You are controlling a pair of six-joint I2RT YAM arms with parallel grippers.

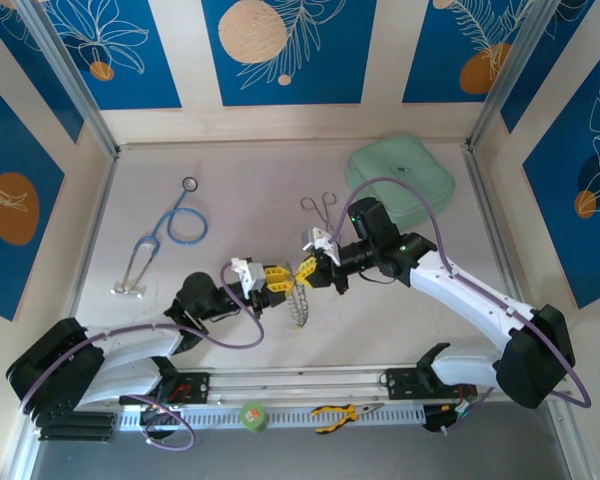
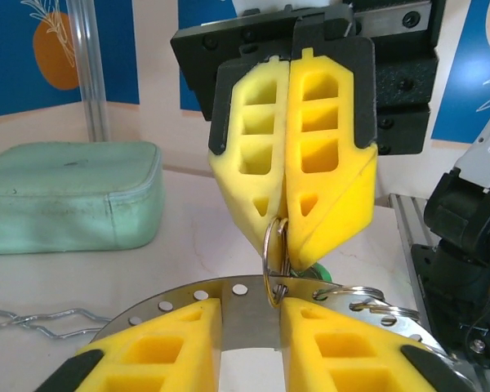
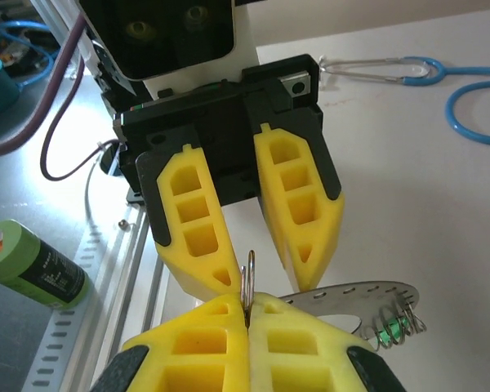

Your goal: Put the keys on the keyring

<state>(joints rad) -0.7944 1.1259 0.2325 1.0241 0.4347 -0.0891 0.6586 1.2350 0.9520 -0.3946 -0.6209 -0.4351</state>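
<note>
From above, the keyring (image 1: 300,303) hangs off the tabletop (image 1: 230,180) between the left end effector (image 1: 277,281) and the right end effector (image 1: 309,268), which meet tip to tip. One keyring, two end effectors; the keys are too small to count here.

In the left wrist view, the left end effector (image 2: 251,305) has its fingers a little apart, with the keyring's flat, holed metal strip (image 2: 180,300) running between them, but does not clamp it. Opposite, the right fingers (image 2: 327,155) are pressed together on one small split ring (image 2: 271,245) that passes through a hole in the strip. A few more wire loops (image 2: 367,296) sit at the strip's right end.

In the right wrist view, the right end effector (image 3: 247,305) pinches that split ring edge-on. One green-headed key (image 3: 388,331) dangles from the strip; I can count no others.

The keyring looks stiff, light and slick, so it is best gripped flat across the strip. The split ring is thin, springy wire that is likely to twist or slip, and it needs a firm pinch on its rim.
</note>
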